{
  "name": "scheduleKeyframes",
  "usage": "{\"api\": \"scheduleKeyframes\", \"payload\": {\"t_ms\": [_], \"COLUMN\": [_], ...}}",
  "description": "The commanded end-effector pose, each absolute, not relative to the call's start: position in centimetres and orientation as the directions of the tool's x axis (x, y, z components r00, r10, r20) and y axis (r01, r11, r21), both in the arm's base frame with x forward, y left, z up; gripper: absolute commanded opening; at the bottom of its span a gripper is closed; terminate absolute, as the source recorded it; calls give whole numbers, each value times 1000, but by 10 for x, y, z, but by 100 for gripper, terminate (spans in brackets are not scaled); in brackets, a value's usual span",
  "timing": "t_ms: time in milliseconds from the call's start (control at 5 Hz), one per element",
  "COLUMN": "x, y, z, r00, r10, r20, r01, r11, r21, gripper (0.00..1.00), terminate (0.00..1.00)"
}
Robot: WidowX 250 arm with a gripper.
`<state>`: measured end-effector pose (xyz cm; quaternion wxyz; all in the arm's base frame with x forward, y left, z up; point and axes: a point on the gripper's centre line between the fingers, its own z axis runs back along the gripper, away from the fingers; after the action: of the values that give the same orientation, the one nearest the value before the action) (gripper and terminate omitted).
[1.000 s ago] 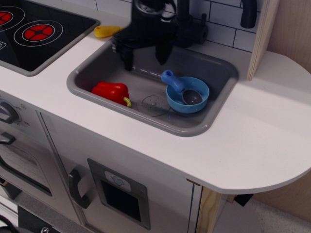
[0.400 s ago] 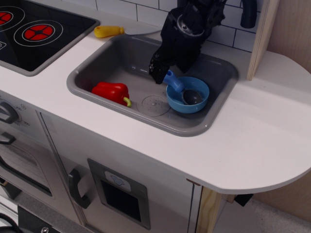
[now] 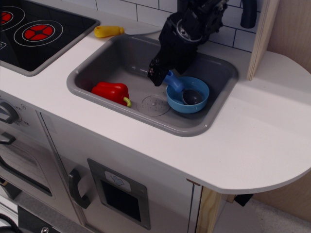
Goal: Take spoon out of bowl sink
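The spoon (image 3: 176, 83) lies in the light-blue bowl (image 3: 200, 103), its dark grey scoop (image 3: 193, 97) inside and its blue handle sticking out over the rim to the upper left. The bowl stands in the right part of the grey sink (image 3: 97, 73). My black gripper (image 3: 164, 75) is down in the sink at the end of the spoon's handle. One finger (image 3: 155, 73) shows left of the handle, and the other is mostly hidden behind the gripper body. The jaws look open around the handle's tip. The spoon rests in the bowl.
A red toy pepper (image 3: 112, 91) lies in the left of the sink, near the round drain mark (image 3: 154, 104). A yellow-handled knife (image 3: 109, 31) lies on the counter behind the sink. The stove top (image 3: 39, 34) is at the left and a wooden post (image 3: 262, 34) at the right.
My gripper swung from above the back of the sink to the right and down to the spoon's handle, then sank slightly lower. The spoon and bowl have not moved.
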<state>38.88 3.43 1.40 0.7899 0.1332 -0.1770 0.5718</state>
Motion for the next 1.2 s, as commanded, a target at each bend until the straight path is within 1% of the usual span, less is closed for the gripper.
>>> {"api": "scheduleKeyframes", "payload": {"t_ms": [0,200,400,600,800,1000], "x": [408,409,407,406,402,398], "y": [34,35,35,38,40,41], "z": [24,22,23,25,39,57], "r00": [214,213,203,205,201,193], "r10": [858,850,855,856,869,889], "r20": [467,482,478,474,451,414], "r01": [-966,-965,-966,-965,-964,-963], "r11": [256,259,255,257,257,252], "r21": [-28,-30,-47,-46,-64,-93], "gripper": [100,100,0,0,0,0], "terminate": [0,0,0,0,0,0]}}
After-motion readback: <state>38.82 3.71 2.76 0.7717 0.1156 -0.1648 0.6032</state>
